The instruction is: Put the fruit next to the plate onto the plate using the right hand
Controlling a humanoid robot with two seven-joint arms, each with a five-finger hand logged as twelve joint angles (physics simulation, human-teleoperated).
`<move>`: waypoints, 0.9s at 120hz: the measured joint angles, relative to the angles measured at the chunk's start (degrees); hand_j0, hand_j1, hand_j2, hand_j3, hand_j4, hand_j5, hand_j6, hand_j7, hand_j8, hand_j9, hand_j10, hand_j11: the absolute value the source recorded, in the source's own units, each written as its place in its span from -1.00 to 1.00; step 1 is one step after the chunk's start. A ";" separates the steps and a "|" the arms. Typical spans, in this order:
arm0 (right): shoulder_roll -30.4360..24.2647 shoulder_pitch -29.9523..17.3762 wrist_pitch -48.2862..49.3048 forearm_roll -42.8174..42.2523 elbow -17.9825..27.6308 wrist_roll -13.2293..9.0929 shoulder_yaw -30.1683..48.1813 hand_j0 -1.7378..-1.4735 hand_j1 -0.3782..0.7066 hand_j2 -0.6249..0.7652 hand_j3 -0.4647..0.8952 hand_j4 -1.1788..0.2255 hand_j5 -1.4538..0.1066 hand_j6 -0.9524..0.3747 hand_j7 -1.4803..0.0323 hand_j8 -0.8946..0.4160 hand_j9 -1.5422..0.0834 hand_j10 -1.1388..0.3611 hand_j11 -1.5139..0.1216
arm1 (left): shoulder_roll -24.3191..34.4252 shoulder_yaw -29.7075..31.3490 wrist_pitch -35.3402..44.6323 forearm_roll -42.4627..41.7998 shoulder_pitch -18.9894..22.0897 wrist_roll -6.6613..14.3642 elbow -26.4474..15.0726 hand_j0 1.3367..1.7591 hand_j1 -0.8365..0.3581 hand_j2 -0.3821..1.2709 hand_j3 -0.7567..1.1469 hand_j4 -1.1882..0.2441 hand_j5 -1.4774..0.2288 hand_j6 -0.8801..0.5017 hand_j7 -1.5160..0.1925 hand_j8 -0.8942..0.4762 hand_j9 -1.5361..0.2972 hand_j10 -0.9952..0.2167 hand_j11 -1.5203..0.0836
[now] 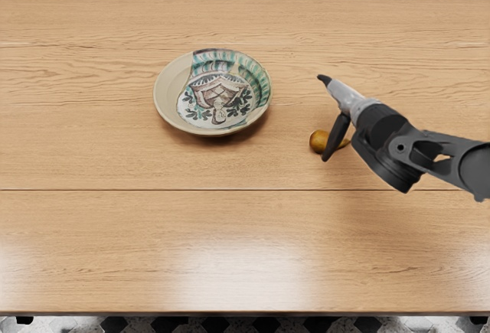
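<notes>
A small yellow-brown fruit [318, 141] lies on the wooden table to the right of the plate [167, 88], a round dish with a green and dark painted pattern. My right hand [337, 115] comes in from the right edge and hovers right at the fruit. One dark finger [335, 137] hangs down just in front of the fruit's right side, and another finger [334, 89] points up and left. The fingers are spread and hold nothing. Part of the fruit is hidden behind the lower finger.
The wooden tabletop [230, 226] stretches wide around the plate and fruit. Its far edge runs along the top of the view and its near edge along the bottom.
</notes>
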 joint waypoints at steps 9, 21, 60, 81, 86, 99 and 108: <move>1.62 -0.86 -0.76 -1.05 -2.16 0.00 -0.27 -0.40 -0.95 -0.10 -0.32 0.68 0.86 0.43 0.96 0.36 0.90 0.52 0.85 | 0.00 0.00 0.00 0.00 0.00 0.00 0.00 0.52 0.94 -0.53 -0.21 0.63 0.70 0.24 0.74 0.28 0.65 0.61 0.86; 2.93 -1.63 -1.22 -1.90 -4.07 0.00 -0.43 -0.40 -0.92 -0.10 -0.32 0.66 0.84 0.41 0.94 0.35 0.88 0.50 0.83 | 0.00 0.00 0.00 0.00 0.00 0.00 0.00 0.52 0.94 -0.53 -0.21 0.63 0.70 0.24 0.74 0.28 0.65 0.61 0.86; 4.20 -2.24 -1.41 -2.34 -5.62 0.00 -0.45 -0.40 -0.48 -0.16 -0.32 0.37 0.51 0.11 0.59 0.04 0.56 0.23 0.51 | 0.00 0.00 0.00 0.00 0.00 0.00 0.00 0.52 0.94 -0.53 -0.21 0.63 0.70 0.24 0.74 0.28 0.65 0.61 0.86; 4.07 -2.83 -1.34 -2.35 -5.87 0.00 -0.44 -0.40 -0.35 -0.18 -0.32 0.29 0.41 0.02 0.49 -0.05 0.46 0.15 0.42 | 0.00 0.00 0.00 0.00 0.00 0.00 0.00 0.52 0.94 -0.53 -0.21 0.63 0.70 0.24 0.74 0.28 0.65 0.61 0.86; 4.05 -3.02 -1.32 -2.35 -5.91 0.00 -0.44 -0.40 -0.32 -0.18 -0.32 0.27 0.39 0.00 0.47 -0.07 0.44 0.14 0.40 | 0.00 0.00 0.00 0.00 0.00 0.00 0.00 0.52 0.94 -0.53 -0.21 0.63 0.70 0.24 0.74 0.28 0.65 0.61 0.86; 4.10 -3.39 -1.25 -2.31 -6.44 0.04 -0.43 -0.39 -0.27 -0.20 -0.32 0.24 0.34 -0.04 0.42 -0.11 0.39 0.11 0.35 | 0.00 0.00 0.00 0.00 0.00 0.00 0.00 0.52 0.94 -0.53 -0.21 0.63 0.70 0.24 0.74 0.28 0.65 0.61 0.86; 4.14 -3.53 -1.18 -2.28 -6.75 0.04 -0.42 -0.39 -0.23 -0.23 -0.32 0.22 0.31 -0.06 0.40 -0.12 0.37 0.09 0.32 | 0.00 0.00 0.00 0.00 0.00 0.00 0.00 0.52 0.94 -0.53 -0.21 0.63 0.70 0.24 0.74 0.28 0.65 0.61 0.86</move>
